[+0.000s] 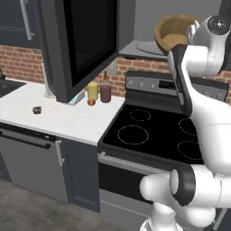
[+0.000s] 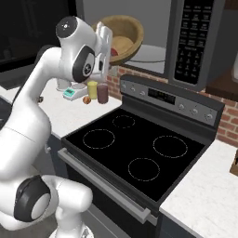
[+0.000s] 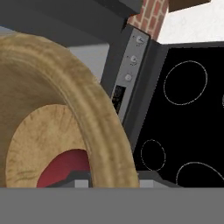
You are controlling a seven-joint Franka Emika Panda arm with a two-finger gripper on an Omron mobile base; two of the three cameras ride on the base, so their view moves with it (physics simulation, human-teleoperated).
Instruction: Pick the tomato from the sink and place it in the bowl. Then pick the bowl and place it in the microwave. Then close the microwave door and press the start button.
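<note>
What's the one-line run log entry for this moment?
stage: loading microwave | fingers: gripping wide tan wooden bowl | small red tomato: inside | dark grey microwave door: open

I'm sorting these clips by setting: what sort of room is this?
A rendered home kitchen, by the look of it: a black glass-top stove set into a white counter, a microwave mounted above it with its door open, and a brick backsplash behind.

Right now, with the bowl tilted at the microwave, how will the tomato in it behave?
The tomato is round and glossy, so it likely rolls toward the low side. The wooden bowl is deep and steeply tilted; a spill seems possible. The bowl looks rigid, so it probably won't flex.
</note>
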